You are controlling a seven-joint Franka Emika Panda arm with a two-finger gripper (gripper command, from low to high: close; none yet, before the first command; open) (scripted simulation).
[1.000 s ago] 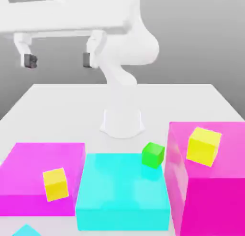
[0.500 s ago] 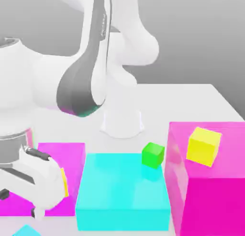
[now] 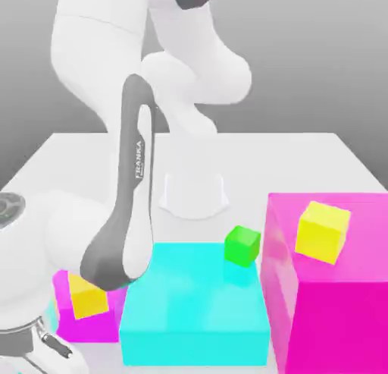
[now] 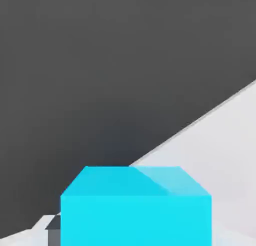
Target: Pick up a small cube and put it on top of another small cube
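Observation:
The small cube (image 4: 135,207) is plain cyan and sits very close to the hand camera, held up off the pale table. My gripper (image 4: 134,236) is shut on it, with a dark finger (image 4: 53,231) pressed against one of its sides. In the exterior view my arm (image 3: 125,236) reaches down to the lower left corner, and the hand (image 3: 30,342) runs off the picture's lower edge. One yellow cube (image 3: 89,297) lies on the low magenta block (image 3: 95,327). Another yellow cube (image 3: 323,231) sits tilted on the tall magenta block (image 3: 341,304).
A large flat cyan block (image 3: 193,312) lies in the middle front, with a small green cube (image 3: 242,244) on its far right corner. The robot's white base (image 3: 194,194) stands behind it. The table's edge (image 4: 200,121) runs diagonally past the cube.
The arm has swung down from high up to the exterior view's lower left, now covering much of the low magenta block. The gripper was open and has shut.

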